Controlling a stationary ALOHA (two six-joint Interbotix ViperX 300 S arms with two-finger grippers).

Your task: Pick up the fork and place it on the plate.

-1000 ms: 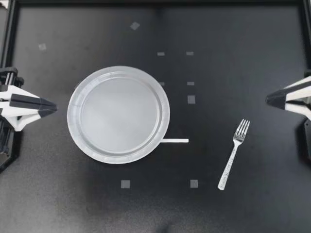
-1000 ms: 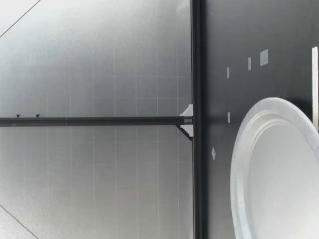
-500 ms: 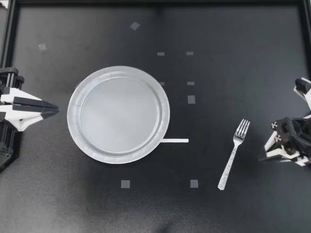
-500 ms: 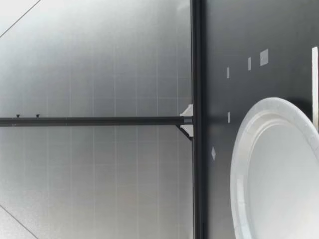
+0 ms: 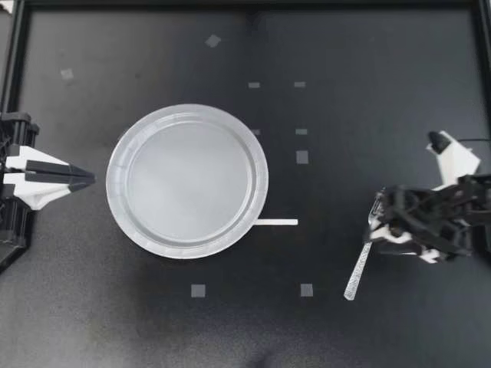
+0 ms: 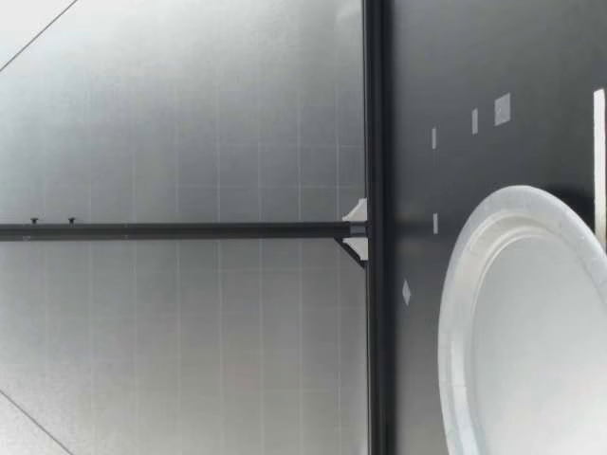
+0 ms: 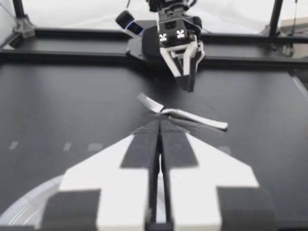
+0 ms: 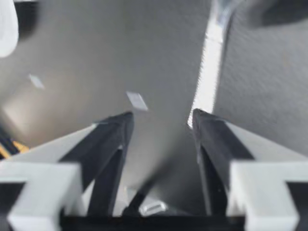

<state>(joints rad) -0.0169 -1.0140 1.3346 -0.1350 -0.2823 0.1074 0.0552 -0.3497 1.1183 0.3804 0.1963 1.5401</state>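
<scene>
**Right pincer open over the fork, plate bare**

From above, my right pincer (image 5: 382, 219) hangs over the head of the fork (image 5: 357, 270). It covers part of the head, so mostly the handle shows, slanting out from under it. The fork lies on the dark tabletop (image 5: 345, 92) on my right side, well apart from the plate (image 5: 116, 184). A white strip (image 5: 277, 222) lies between them, one end at the plate's rim. Small tape squares (image 5: 302, 157) dot the surface. My left pincer (image 5: 90, 179) sits at the table's left edge, pointing toward the plate.

The top view does not settle how the right fingers stand. The right wrist view does: the two dark fingers (image 8: 113, 139) are spread wide apart with nothing between them. The fork's handle (image 8: 208, 72) runs ahead of them, in line with one finger, with a tape square (image 8: 137, 101) beside it.

The left wrist view looks across the tabletop and shows height, which the top view cannot. There the right pincer (image 7: 185, 84) points down at a slant, its tips above the fork (image 7: 195, 117) and apart from it, and the fork rests flat. The same view shows my left pincer (image 7: 160, 124) with its fingers pressed together on nothing, and the plate's rim (image 7: 26, 204) just under it.

The low view shows only the plate (image 6: 457, 313), the strip's edge (image 6: 599, 161) and a few tape squares. Neither arm nor the fork appears there.
</scene>
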